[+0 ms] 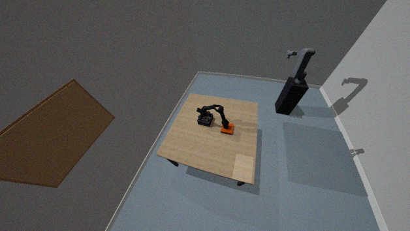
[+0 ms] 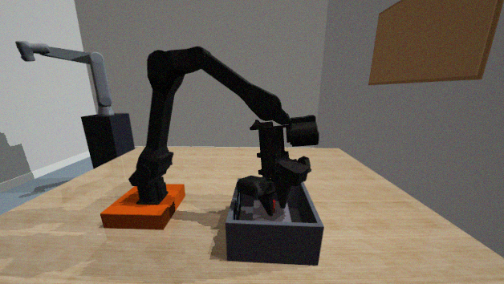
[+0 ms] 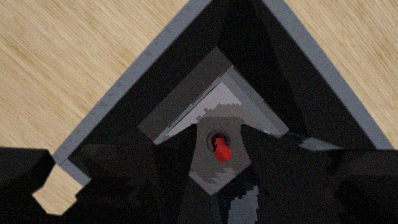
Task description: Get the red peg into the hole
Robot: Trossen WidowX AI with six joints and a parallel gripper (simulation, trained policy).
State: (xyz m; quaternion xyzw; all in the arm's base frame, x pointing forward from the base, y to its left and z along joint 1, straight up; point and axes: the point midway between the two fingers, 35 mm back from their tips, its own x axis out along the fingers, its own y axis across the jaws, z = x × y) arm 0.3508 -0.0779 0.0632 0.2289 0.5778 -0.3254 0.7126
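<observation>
The red peg (image 2: 274, 205) (image 3: 223, 152) stands in the hole of the light plate (image 3: 222, 96) at the bottom of the dark grey box (image 1: 204, 124) (image 2: 274, 244) (image 3: 125, 82). Its lower end is out of sight in the hole, with a dark ring of the hole showing beside it. A short upper part sticks out; how deep it sits cannot be told exactly. My gripper (image 2: 277, 210) (image 3: 218, 128) is down inside the box and open, with one finger on each side of the peg and gaps between them in the wrist view.
The box walls rise close around the fingers. The arm's orange base (image 1: 227, 129) (image 2: 132, 220) stands on the wooden table (image 1: 196, 143) (image 2: 381, 241) beside the box. Another grey arm (image 1: 303, 63) (image 2: 100, 78) on a black pedestal stands away from the table.
</observation>
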